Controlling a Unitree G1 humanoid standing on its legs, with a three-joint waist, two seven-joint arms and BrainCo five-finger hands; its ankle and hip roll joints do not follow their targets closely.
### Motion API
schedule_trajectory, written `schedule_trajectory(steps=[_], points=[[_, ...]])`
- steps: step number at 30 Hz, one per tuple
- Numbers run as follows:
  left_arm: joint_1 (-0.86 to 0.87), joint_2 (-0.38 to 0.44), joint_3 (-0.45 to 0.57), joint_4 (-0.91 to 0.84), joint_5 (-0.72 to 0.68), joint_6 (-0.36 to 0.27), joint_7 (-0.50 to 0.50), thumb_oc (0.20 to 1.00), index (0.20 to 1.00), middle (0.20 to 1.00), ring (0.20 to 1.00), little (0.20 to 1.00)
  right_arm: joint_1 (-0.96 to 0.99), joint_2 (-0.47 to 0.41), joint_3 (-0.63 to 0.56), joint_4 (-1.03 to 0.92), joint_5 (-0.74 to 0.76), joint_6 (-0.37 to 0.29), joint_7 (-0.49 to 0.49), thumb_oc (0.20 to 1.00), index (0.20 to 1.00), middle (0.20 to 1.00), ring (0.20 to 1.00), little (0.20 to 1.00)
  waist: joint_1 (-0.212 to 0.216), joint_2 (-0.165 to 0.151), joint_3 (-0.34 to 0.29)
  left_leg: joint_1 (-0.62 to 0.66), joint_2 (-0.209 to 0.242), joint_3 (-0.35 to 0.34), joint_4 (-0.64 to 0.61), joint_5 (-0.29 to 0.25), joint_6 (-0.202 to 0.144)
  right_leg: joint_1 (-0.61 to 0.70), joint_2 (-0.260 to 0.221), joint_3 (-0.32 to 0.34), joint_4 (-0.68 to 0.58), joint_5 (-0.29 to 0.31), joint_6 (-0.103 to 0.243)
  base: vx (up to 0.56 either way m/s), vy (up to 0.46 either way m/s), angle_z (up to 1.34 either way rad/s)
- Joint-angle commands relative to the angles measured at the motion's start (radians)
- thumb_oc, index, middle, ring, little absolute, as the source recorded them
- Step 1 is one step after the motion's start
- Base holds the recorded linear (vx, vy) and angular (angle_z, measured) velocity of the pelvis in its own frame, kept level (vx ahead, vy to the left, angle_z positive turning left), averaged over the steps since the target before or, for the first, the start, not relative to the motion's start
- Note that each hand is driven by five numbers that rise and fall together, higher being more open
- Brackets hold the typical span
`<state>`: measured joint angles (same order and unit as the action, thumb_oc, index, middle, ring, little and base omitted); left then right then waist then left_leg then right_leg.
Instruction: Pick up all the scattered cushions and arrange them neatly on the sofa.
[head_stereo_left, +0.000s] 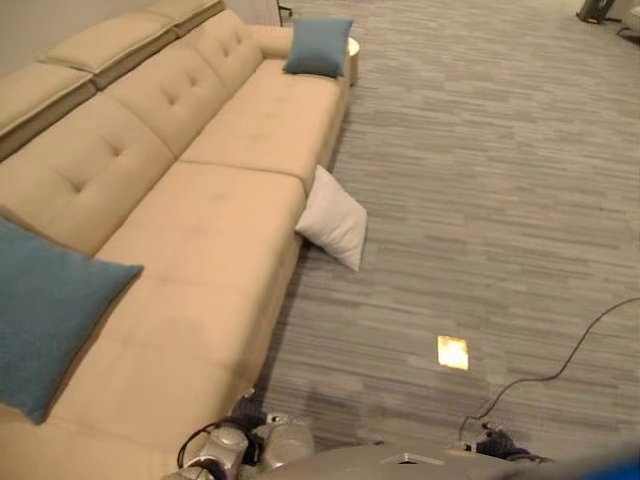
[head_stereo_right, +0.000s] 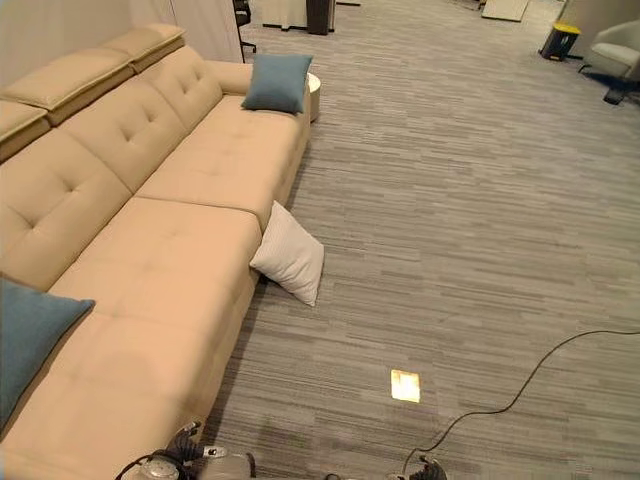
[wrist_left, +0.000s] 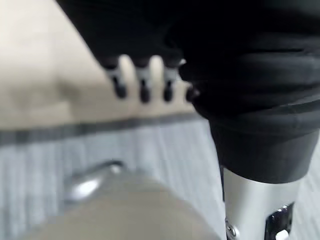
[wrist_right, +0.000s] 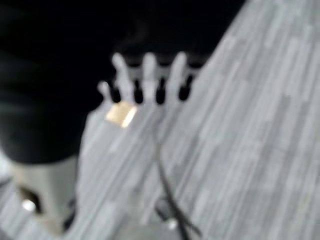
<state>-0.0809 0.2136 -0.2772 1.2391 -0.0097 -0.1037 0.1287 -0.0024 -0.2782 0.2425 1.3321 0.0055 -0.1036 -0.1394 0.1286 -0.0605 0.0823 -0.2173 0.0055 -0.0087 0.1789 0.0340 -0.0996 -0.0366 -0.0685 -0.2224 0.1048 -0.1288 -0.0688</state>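
The white cushion (head_stereo_right: 289, 254) is lying on the floor (head_stereo_right: 470, 250), leaning against the front edge of the sofa (head_stereo_right: 190, 250) about midway along it. It is likely light, soft and floppy, giving way under any pinch, so a hold on one corner would probably let it sag and swing; gripping it across the middle of an upper edge, or squeezing it between both hands, is looking like the safer choice. Nothing about it is appearing fragile or slippery. It is square, plump and plain off-white, tilting with one corner pointing down to the floor. Two blue cushions are already sitting on the sofa, one (head_stereo_right: 277, 81) at the far end, one (head_stereo_left: 45, 315) near on the left. The left hand (wrist_left: 142, 82) is hanging relaxed by the sofa's edge, holding nothing; the right hand (wrist_right: 147, 80) is hanging over the floor, fingers straight and empty.
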Motion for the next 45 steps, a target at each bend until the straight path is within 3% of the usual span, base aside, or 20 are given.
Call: schedule_trajectory(steps=[1,3,8,11,13,16,17,18,22,25,27,28,30,34,35,36,37,40,43,45], points=[[-0.012,-0.038,-0.009,-0.002,0.015,-0.012,-0.006,1.000,1.000,1.000,1.000,1.000,-0.040,-0.013,0.003,-0.012,0.023,-0.013,-0.019,1.000,1.000,1.000,1.000,1.000,0.024,-0.022,0.033,-0.046,-0.087,0.022,-0.045,0.048,0.086,0.100,0.075,0.018,-0.116,0.109,0.113,0.24,-0.045,-0.13],[-0.009,-0.037,-0.008,-0.002,0.012,-0.011,-0.005,1.000,1.000,1.000,1.000,1.000,-0.046,-0.013,0.009,-0.015,0.023,-0.014,-0.019,1.000,1.000,1.000,1.000,1.000,0.039,-0.021,0.032,-0.068,-0.089,0.030,-0.049,0.070,0.082,0.118,0.090,0.050,-0.109,0.090,0.111,0.28,-0.016,-0.29],[0.008,-0.021,0.015,0.003,0.009,-0.008,0.000,1.000,1.000,1.000,1.000,1.000,-0.064,0.004,0.024,-0.023,-0.002,-0.015,-0.010,1.000,1.000,1.000,1.000,1.000,0.065,-0.023,-0.010,0.036,-0.096,0.019,-0.056,-0.001,0.136,0.125,0.054,0.065,0.042,0.047,0.146,0.34,0.079,-0.83],[-0.001,-0.006,0.017,-0.018,-0.007,-0.006,0.003,1.000,1.000,1.000,1.000,1.000,-0.090,0.009,0.030,-0.040,-0.003,-0.018,-0.006,1.000,1.000,1.000,1.000,1.000,0.080,-0.013,-0.002,0.107,-0.092,0.025,-0.061,-0.031,0.180,0.021,0.000,0.052,0.334,0.203,0.218,0.28,0.107,-0.60],[-0.013,0.001,0.004,-0.038,-0.010,-0.003,0.006,1.000,1.000,1.000,1.000,1.000,-0.103,0.009,0.029,-0.054,0.005,-0.018,-0.010,1.000,1.000,1.000,1.000,1.000,0.058,0.011,0.012,0.150,-0.080,0.002,-0.069,-0.045,0.196,-0.044,-0.012,0.033,0.459,0.219,0.217,0.25,0.086,-0.26],[-0.028,0.003,-0.002,-0.044,-0.017,-0.006,0.014,1.000,1.000,1.000,1.000,1.000,-0.110,0.013,0.028,-0.071,0.016,-0.022,-0.012,1.000,1.000,1.000,1.000,1.000,0.037,0.032,0.014,0.225,-0.057,0.000,-0.118,-0.073,0.193,-0.115,-0.100,-0.067,0.383,0.196,0.188,0.31,-0.019,0.27],[-0.039,0.000,-0.004,-0.035,-0.012,-0.009,0.012,1.000,1.000,1.000,1.000,1.000,-0.118,0.011,0.031,-0.078,0.016,-0.027,-0.013,1.000,1.000,1.000,1.000,1.000,0.023,0.026,0.012,0.255,-0.057,-0.006,-0.143,-0.087,0.179,-0.148,-0.105,-0.070,0.223,0.196,0.180,0.30,-0.112,0.00],[-0.039,-0.001,-0.003,-0.035,-0.012,-0.009,0.012,1.000,1.000,1.000,1.000,1.000,-0.118,0.010,0.032,-0.078,0.017,-0.027,-0.013,1.000,1.000,1.000,1.000,1.000,0.023,0.030,0.016,0.264,-0.053,-0.007,-0.146,-0.089,0.177,-0.137,-0.100,-0.072,0.215,0.197,0.179,0.31,-0.147,-0.08],[-0.046,-0.012,0.000,-0.008,0.003,-0.014,0.011,1.000,1.000,1.000,1.000,1.000,-0.131,0.011,0.041,-0.089,0.019,-0.023,-0.013,1.000,1.000,1.000,1.000,1.000,-0.009,0.021,0.020,0.323,-0.054,-0.053,-0.160,-0.127,0.146,-0.198,-0.078,0.020,-0.039,0.285,0.211,0.29,-0.142,0.11],[-0.032,-0.021,0.007,0.016,0.002,-0.014,0.010,1.000,1.000,1.000,1.000,1.000,-0.122,0.017,0.046,-0.085,0.012,-0.021,-0.008,1.000,1.000,1.000,1.000,1.000,-0.017,0.010,-0.009,0.346,-0.041,-0.055,-0.118,-0.140,0.125,-0.166,-0.069,0.025,-0.038,0.288,0.197,0.41,-0.237,0.41],[-0.017,-0.036,-0.002,0.030,0.003,-0.010,0.008,1.000,1.000,1.000,1.000,1.000,-0.105,0.014,0.043,-0.079,0.027,-0.025,-0.009,1.000,1.000,1.000,1.000,1.000,-0.017,0.003,-0.019,0.288,-0.009,-0.075,0.089,-0.067,0.074,-0.097,-0.029,0.027,-0.043,0.256,0.152,0.33,-0.283,0.31],[-0.017,-0.035,-0.002,0.030,0.003,-0.010,0.008,1.000,1.000,1.000,1.000,1.000,-0.105,0.014,0.043,-0.079,0.027,-0.025,-0.009,1.000,1.000,1.000,1.000,1.000,-0.019,0.000,-0.021,0.285,-0.012,-0.077,0.088,-0.063,0.074,-0.100,-0.032,0.026,-0.044,0.257,0.152,0.13,-0.207,0.42],[-0.031,-0.037,-0.020,0.018,-0.002,-0.005,0.005,1.000,1.000,1.000,1.000,1.000,-0.098,0.004,0.035,-0.081,0.065,-0.031,-0.021,1.000,1.000,1.000,1.000,1.000,-0.007,-0.036,0.025,0.113,0.005,-0.035,0.385,0.027,0.067,-0.038,-0.030,0.010,-0.054,0.224,0.098,0.12,-0.334,0.21],[-0.036,-0.036,-0.021,0.018,-0.007,-0.001,0.009,1.000,1.000,1.000,1.000,1.000,-0.100,0.000,0.032,-0.083,0.079,-0.030,-0.024,1.000,1.000,1.000,1.000,1.000,-0.001,-0.044,0.037,0.048,0.025,0.006,0.451,0.013,0.075,-0.010,-0.014,-0.012,-0.066,0.192,0.077,0.15,-0.228,0.06],[-0.038,-0.042,-0.029,0.015,-0.006,-0.003,0.008,1.000,1.000,1.000,1.000,1.000,-0.099,-0.005,0.021,-0.076,0.099,-0.031,-0.019,1.000,1.000,1.000,1.000,1.000,0.014,-0.040,0.036,-0.001,-0.025,0.029,0.300,-0.035,0.090,0.031,-0.004,-0.021,-0.084,0.165,0.088,0.29,-0.095,0.05],[-0.036,-0.043,-0.033,0.017,0.000,-0.004,0.007,1.000,1.000,1.000,1.000,1.000,-0.099,-0.005,0.020,-0.072,0.097,-0.032,-0.018,1.000,1.000,1.000,1.000,1.000,0.015,-0.036,0.030,-0.008,-0.038,0.040,0.238,-0.040,0.094,0.036,0.003,-0.026,-0.087,0.159,0.093,0.46,-0.114,0.16],[-0.027,-0.043,-0.034,0.018,0.009,-0.005,0.002,1.000,1.000,1.000,1.000,1.000,-0.090,-0.005,0.019,-0.076,0.092,-0.036,-0.018,1.000,1.000,1.000,1.000,1.000,0.011,-0.022,0.020,0.001,-0.038,0.115,0.059,-0.015,0.102,0.055,0.024,-0.041,-0.090,0.137,0.101,0.31,-0.030,0.24],[-0.017,-0.046,-0.029,0.022,0.022,-0.004,-0.003,1.000,1.000,1.000,1.000,1.000,-0.079,-0.004,0.009,-0.070,0.091,-0.036,-0.018,1.000,1.000,1.000,1.000,1.000,0.017,-0.015,0.014,-0.027,-0.035,0.171,0.040,0.027,0.099,0.082,0.040,-0.041,-0.083,0.111,0.098,0.24,-0.002,0.12],[-0.009,-0.038,-0.014,0.024,0.019,-0.003,-0.003,1.000,1.000,1.000,1.000,1.000,-0.077,0.009,0.012,-0.076,0.084,-0.033,-0.013,1.000,1.000,1.000,1.000,1.000,0.023,-0.013,0.004,0.034,-0.045,0.156,-0.011,0.004,0.115,0.090,0.035,-0.049,-0.038,0.079,0.106,0.20,0.067,-0.03],[-0.001,-0.029,-0.001,0.028,0.009,0.001,-0.001,1.000,1.000,1.000,1.000,1.000,-0.081,0.023,0.014,-0.077,0.069,-0.034,-0.006,1.000,1.000,1.000,1.000,1.000,0.042,-0.009,-0.005,0.116,-0.063,0.124,-0.055,-0.032,0.153,0.053,-0.018,-0.083,0.166,0.099,0.148,0.26,0.138,-0.02]])
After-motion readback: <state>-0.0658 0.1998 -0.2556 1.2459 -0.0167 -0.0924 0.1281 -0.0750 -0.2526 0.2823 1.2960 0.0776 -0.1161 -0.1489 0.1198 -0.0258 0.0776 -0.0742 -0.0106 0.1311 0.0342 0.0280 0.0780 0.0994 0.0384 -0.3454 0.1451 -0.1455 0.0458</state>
